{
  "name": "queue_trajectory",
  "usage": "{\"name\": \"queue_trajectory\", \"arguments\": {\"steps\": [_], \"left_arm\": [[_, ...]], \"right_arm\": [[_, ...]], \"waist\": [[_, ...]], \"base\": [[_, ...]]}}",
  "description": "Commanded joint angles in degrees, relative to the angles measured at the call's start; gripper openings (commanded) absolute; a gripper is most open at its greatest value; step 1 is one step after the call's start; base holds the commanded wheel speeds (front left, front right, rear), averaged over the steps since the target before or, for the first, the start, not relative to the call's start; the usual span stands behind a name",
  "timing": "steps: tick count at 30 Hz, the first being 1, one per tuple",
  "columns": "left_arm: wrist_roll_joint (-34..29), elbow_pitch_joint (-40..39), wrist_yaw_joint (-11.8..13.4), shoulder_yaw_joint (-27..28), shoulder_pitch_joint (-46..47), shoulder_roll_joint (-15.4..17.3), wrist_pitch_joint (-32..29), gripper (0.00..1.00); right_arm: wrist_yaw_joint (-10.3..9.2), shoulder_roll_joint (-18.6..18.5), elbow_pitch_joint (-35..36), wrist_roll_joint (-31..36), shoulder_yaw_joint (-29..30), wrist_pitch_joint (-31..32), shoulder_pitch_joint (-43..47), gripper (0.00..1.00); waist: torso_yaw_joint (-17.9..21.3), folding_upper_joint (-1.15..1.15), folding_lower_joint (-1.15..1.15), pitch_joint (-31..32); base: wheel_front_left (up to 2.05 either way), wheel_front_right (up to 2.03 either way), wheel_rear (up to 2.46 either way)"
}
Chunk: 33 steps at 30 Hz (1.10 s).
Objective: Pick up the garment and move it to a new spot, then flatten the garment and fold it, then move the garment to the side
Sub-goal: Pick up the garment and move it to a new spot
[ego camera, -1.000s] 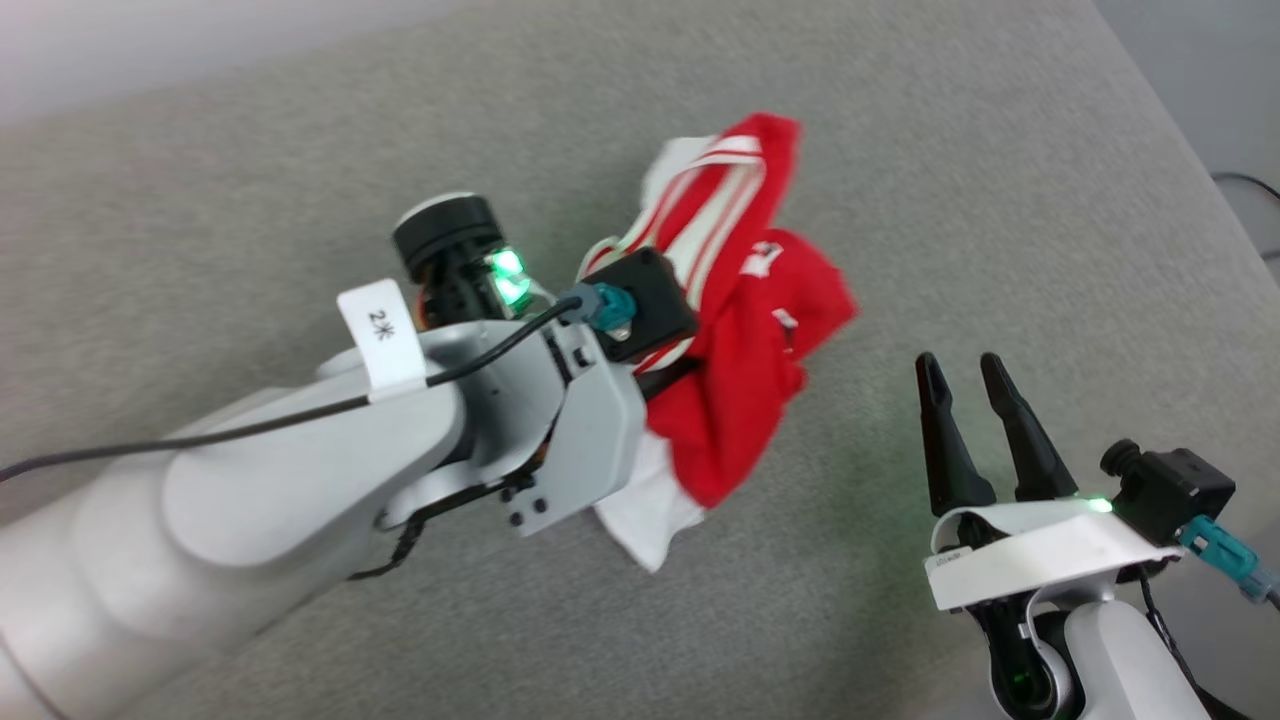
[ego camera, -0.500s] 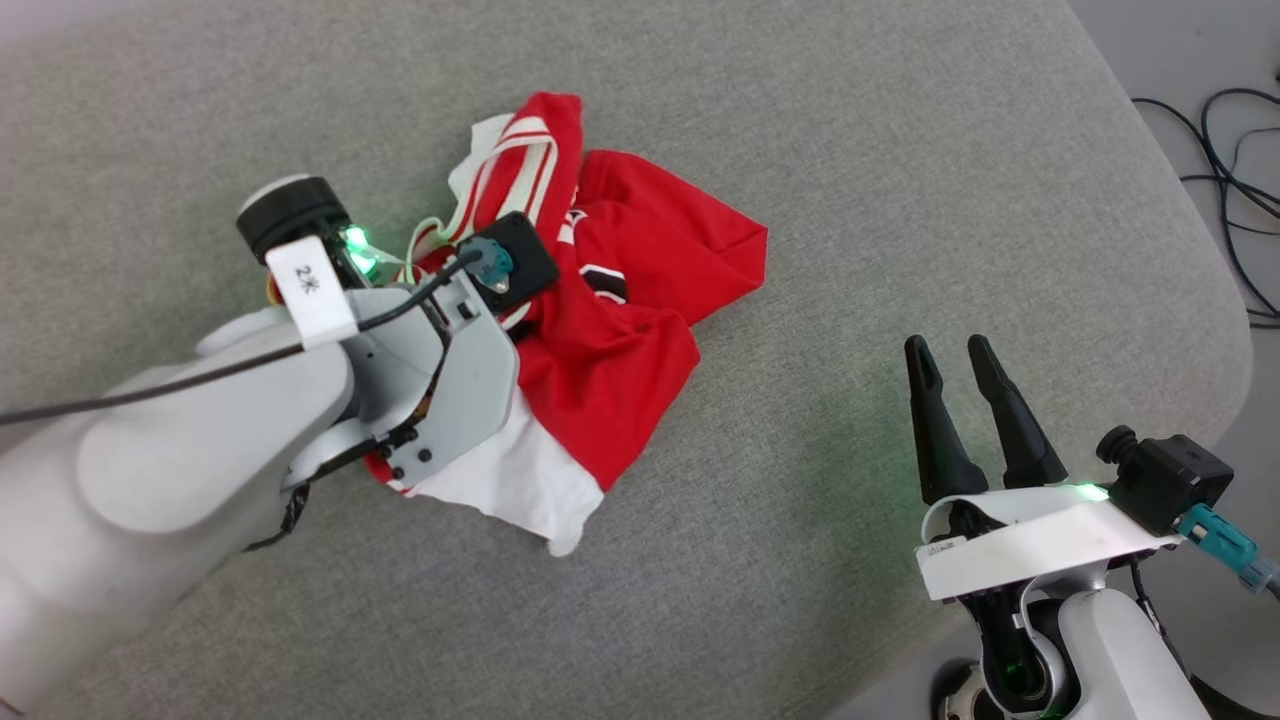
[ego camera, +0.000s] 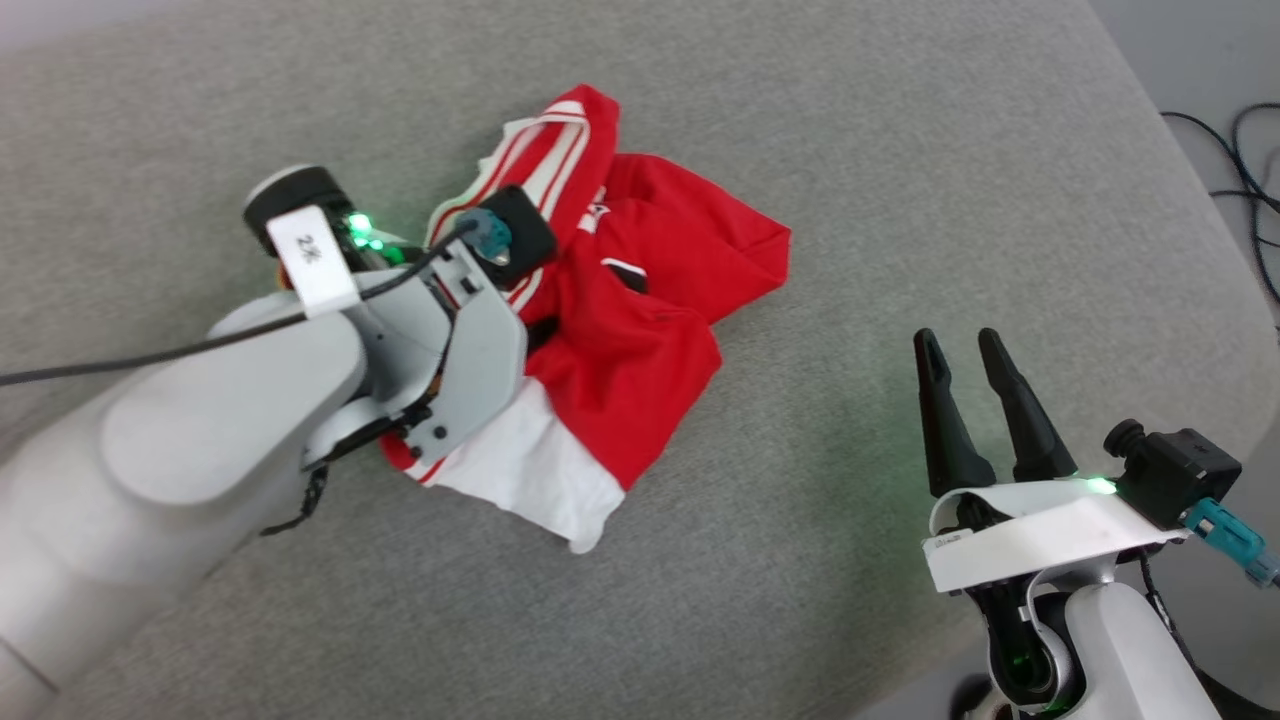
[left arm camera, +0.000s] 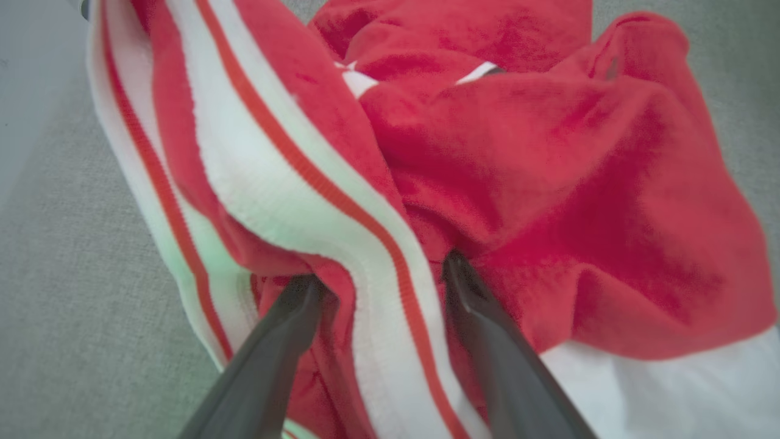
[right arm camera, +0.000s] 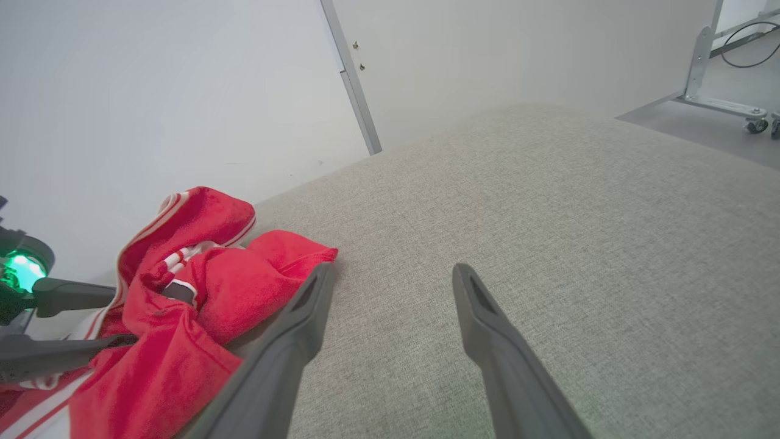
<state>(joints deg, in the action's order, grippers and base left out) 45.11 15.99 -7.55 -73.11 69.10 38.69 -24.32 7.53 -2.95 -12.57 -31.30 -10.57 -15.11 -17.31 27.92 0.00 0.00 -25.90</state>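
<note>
Grey fabric surface, striped garment fold between spread left jaws, right jaws spread but empty, arm tag "2".

The garment is soft, fleecy cloth. The grey surface is coarse woven fabric; the jaws, matt plastic.

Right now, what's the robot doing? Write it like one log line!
garment: crumpled on grey surface | left gripper: open, fingers astride a fold of it | right gripper: open, apart from it
</note>
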Motion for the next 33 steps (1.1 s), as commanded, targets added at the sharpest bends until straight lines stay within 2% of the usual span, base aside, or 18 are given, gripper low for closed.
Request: {"name": "queue_trajectory", "arguments": {"steps": [1,6,9,18,23,27,33], "left_arm": [[-0.1,0.9,0.1,-0.4,0.2,-0.6,1.2,1.0],[5.1,5.7,0.1,-0.2,1.7,-4.0,11.1,1.0],[9.1,8.5,0.1,-0.2,1.3,-4.8,17.8,1.0],[18.9,16.0,0.1,-0.3,-8.0,-4.9,34.3,1.0],[22.8,20.2,0.1,0.5,-14.8,-5.5,38.6,1.0],[24.1,22.6,0.1,4.9,-21.5,-7.6,39.5,1.0],[17.0,22.0,0.1,19.4,-33.1,-9.5,39.4,1.0]], "right_arm": [[-0.08,0.0,-0.4,0.9,0.5,0.0,-0.5,1.0],[-0.08,0.0,-1.7,4.5,2.6,0.0,0.6,1.0],[-0.08,0.0,-2.6,7.0,3.5,0.0,1.2,1.0],[-0.08,0.0,-5.3,14.1,6.9,0.0,3.4,1.0],[-0.08,-0.2,-6.0,16.5,8.8,0.0,4.7,1.0],[-0.08,-1.3,-6.6,17.6,10.5,0.0,7.2,1.0],[-0.08,-2.9,-6.7,17.4,12.8,0.1,12.0,1.0]], "waist": [[-2.0,0.0,0.0,1.4],[-6.9,0.0,0.0,5.7],[-9.8,0.0,0.0,8.7],[-19.1,0.0,0.0,15.8],[-23.1,0.0,0.0,18.2],[-27.7,0.0,0.0,20.2],[-32.8,0.0,0.0,23.3]], "base": [[0.0,0.0,0.0],[0.0,0.0,0.0],[0.0,0.0,0.0],[0.0,0.0,0.0],[0.0,0.0,0.0],[0.0,0.0,0.0],[0.0,0.0,0.0]]}}
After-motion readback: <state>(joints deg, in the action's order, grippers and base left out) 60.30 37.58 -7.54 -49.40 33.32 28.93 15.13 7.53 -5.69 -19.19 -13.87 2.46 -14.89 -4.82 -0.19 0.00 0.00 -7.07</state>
